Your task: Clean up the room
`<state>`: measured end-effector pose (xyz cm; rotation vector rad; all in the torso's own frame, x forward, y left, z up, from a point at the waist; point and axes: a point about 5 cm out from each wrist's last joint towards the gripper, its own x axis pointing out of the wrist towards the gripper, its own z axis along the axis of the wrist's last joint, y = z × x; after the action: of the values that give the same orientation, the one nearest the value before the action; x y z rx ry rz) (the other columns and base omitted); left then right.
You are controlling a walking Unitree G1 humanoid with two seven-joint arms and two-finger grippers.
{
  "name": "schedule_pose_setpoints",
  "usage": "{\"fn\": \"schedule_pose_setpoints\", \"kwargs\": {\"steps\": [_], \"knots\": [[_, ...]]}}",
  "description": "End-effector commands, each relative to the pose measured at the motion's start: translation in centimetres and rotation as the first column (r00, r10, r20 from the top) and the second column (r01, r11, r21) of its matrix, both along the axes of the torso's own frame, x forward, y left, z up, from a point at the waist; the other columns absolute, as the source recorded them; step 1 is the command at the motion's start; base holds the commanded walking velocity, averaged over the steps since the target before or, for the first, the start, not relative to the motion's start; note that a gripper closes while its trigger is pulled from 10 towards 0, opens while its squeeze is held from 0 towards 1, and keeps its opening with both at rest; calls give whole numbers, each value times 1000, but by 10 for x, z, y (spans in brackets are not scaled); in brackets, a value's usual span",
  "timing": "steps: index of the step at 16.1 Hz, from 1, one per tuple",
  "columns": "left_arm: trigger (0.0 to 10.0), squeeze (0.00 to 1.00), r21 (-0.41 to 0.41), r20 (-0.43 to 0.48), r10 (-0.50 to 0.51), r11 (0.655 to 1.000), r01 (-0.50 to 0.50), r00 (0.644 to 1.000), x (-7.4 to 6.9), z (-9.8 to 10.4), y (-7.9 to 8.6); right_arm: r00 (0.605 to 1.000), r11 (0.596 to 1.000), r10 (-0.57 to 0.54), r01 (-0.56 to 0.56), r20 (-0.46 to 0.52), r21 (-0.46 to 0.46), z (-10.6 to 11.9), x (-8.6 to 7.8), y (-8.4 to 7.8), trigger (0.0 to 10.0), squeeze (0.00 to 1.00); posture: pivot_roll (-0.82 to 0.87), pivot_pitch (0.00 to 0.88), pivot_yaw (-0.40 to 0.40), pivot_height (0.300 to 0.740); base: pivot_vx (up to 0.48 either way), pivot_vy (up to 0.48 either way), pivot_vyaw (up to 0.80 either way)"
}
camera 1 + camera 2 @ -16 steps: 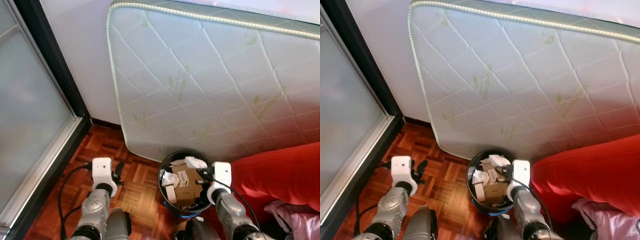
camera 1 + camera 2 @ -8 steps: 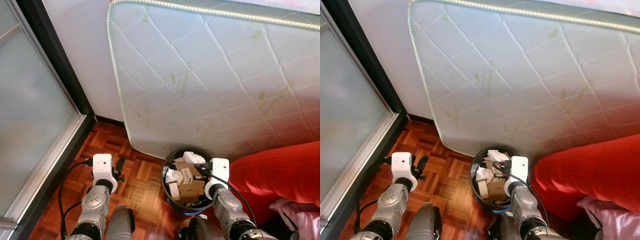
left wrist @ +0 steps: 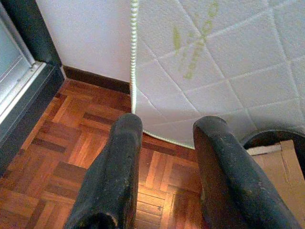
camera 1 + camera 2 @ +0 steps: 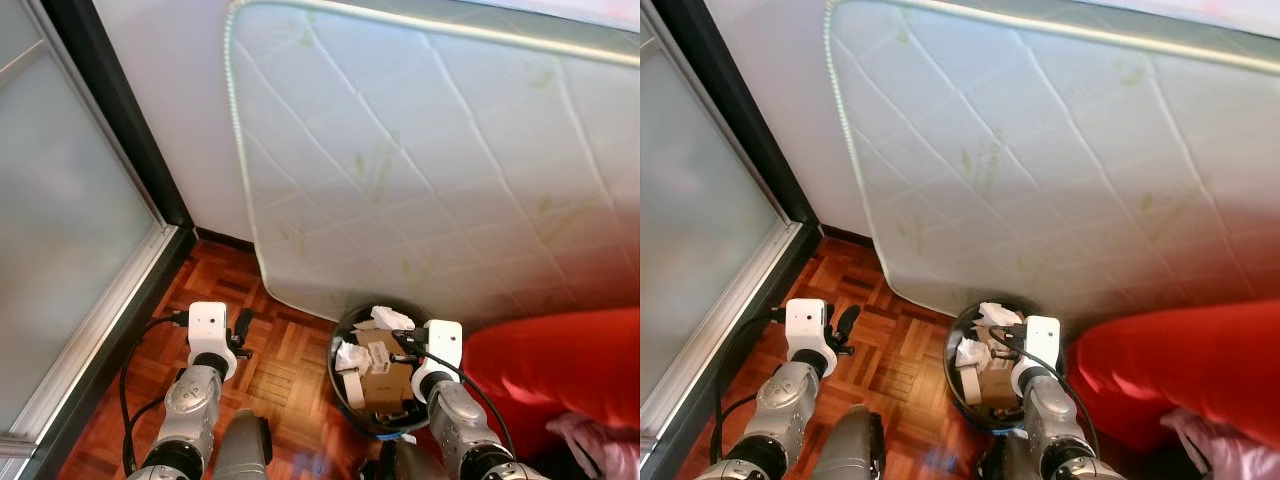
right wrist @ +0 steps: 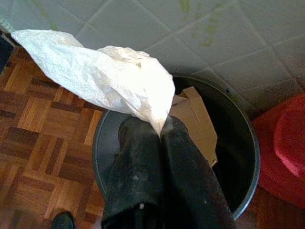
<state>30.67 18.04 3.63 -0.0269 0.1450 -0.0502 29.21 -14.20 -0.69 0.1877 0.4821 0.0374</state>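
You have the right tool (image 5: 162,131) pinched together on a crumpled white paper (image 5: 100,76) directly over the black trash bin (image 5: 248,167), ready to drop it in, while the left tool (image 3: 164,167) hangs apart, idle above the parquet floor (image 3: 57,157).

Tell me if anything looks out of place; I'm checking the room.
A white quilted mattress stands on edge against the wall rather than lying flat. The black round bin brims with cardboard, and the right hand pinches crumpled white paper above it.
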Motion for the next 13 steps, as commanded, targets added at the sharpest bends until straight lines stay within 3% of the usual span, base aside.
{"fn": "schedule_pose_setpoints", "kwargs": {"steps": [1, 12, 13], "knots": [[10000, 0, -13, -23, 3, 1000, -3, 1000, -3, -4, 0, 1000, 1000, -23, 23, -18, 3, -5, -5, -3, 10000, 0, 99, 256, -23, 648, 319, 0, 0], [10000, 0, -19, -28, -18, 1000, 17, 999, -2, -4, -3, 994, 996, -63, 57, -91, -70, -9, -6, -12, 10000, 0, 103, 258, -26, 648, 0, 0, 0], [10000, 0, -19, -27, -18, 1000, 17, 999, -2, -4, -3, 993, 995, -70, 63, -97, -77, -9, -6, -13, 10000, 251, 107, 258, -27, 648, 0, 0, 0]]}}
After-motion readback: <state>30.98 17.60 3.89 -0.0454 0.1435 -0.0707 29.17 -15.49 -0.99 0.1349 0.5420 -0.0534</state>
